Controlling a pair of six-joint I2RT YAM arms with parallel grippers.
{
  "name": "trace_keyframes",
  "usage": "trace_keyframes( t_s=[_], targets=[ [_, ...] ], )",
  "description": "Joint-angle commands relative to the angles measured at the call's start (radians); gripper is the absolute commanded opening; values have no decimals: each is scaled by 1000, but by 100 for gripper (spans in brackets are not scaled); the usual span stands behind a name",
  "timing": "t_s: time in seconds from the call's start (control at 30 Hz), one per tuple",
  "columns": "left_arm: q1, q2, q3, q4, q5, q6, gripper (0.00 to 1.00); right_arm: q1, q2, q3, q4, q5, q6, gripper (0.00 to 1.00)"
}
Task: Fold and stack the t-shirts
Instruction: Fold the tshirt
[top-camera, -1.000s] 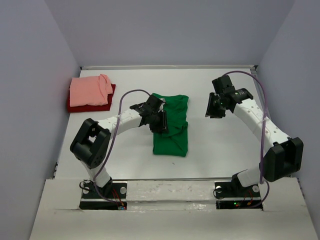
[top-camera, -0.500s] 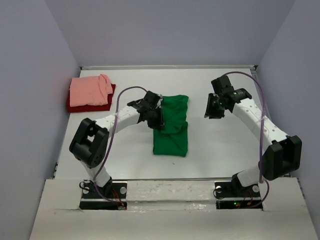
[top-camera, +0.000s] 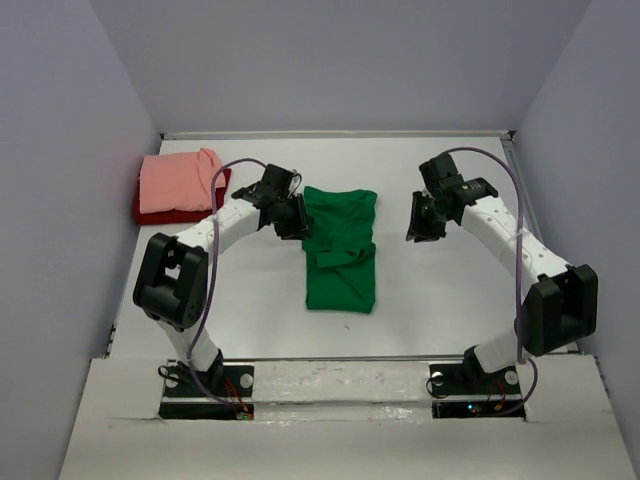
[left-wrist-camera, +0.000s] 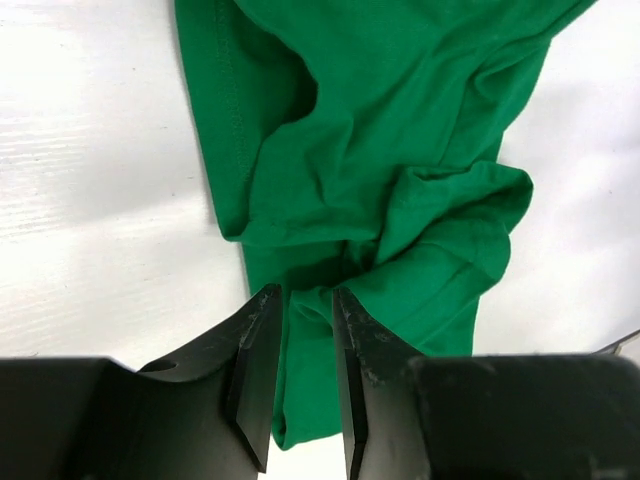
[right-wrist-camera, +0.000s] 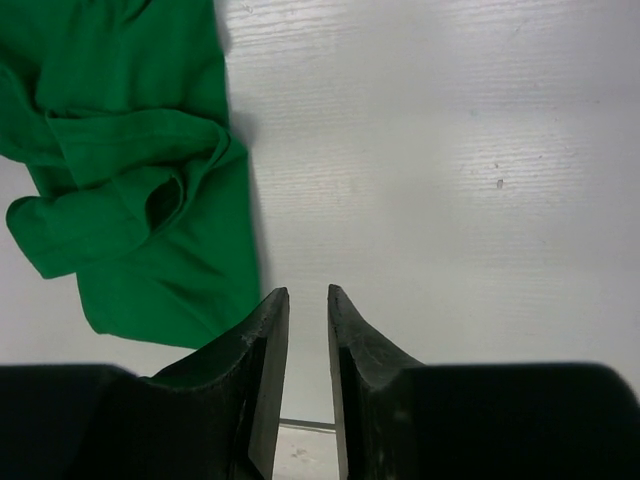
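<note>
The green t-shirt (top-camera: 340, 262) lies roughly folded mid-way up the table (top-camera: 450, 290). We hold the left gripper (top-camera: 298, 216) over its far-left edge, fingers narrowly parted, pinching nothing. The right gripper (top-camera: 418, 220), likewise parted and empty, hangs right of it. Far left, the salmon pink t-shirt (top-camera: 178, 180) tops the dark red t-shirt (top-camera: 175, 215).

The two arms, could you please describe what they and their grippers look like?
The left arm and right arm have white links joined by bulky black joints. A thin purple cable loops along each arm. The left gripper and right gripper are black. Their fingers are matte black wedges tapering to blunt tips, slightly scuffed.
</note>
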Motion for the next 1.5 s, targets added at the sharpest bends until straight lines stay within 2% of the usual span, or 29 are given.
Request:
trace_keyframes(
  t_s=[0.0,0.03,0.07,0.1,0.13,0.2,0.27,0.37,0.5,0.57,0.73,0.83,0.9,0.93,1.0,1.03,1.07,1.27,1.47],
  targets=[
    [11,16,51,-6,23,32,37,20,26,-7,53,-94,-57,25],
    [11,6,53,-17,13,33,37,32,38,-9,61,-98,-60,22],
    [11,-3,57,-21,-30,36,37,54,41,-10,68,-101,-65,14],
    [11,-11,59,-29,-55,41,37,66,46,-10,96,-140,-72,14],
    [10,-20,65,-55,-75,47,37,75,58,-12,114,-169,-83,17],
    [11,-28,89,-93,-148,71,38,87,92,-6,171,-272,-82,39],
    [11,-40,89,-104,-180,76,39,109,127,28,182,-276,-83,45],
    [16,-63,93,-123,-231,78,43,161,221,109,162,-289,-100,48],
    [19,-62,106,-138,-188,81,43,235,322,255,94,-260,-106,48],
    [17,-75,94,-136,-127,75,44,255,334,263,99,-259,-102,48],
    [-22,-132,59,-135,-92,44,44,275,342,254,110,-240,-83,48],
    [-75,-171,25,-121,-69,16,43,284,328,228,104,-205,-60,39],
    [-119,-187,2,-121,-88,-1,36,310,304,197,99,-181,-42,18],
    [-130,-195,-15,-119,-99,-11,24,310,283,165,99,-149,-30,0],
    [-163,-206,-33,-119,-108,-21,12,319,262,130,110,-134,-23,0],
    [-173,-221,-41,-123,-118,-24,2,319,250,113,113,-115,-16,0],
    [-180,-230,-61,-126,-124,-28,0,319,244,88,119,-104,-17,0],
    [-243,-321,-170,-115,-102,-77,0,319,259,105,102,-55,-23,0],
    [-279,-344,-242,-66,-101,-117,0,319,298,135,105,-62,-22,0]
  ],
)
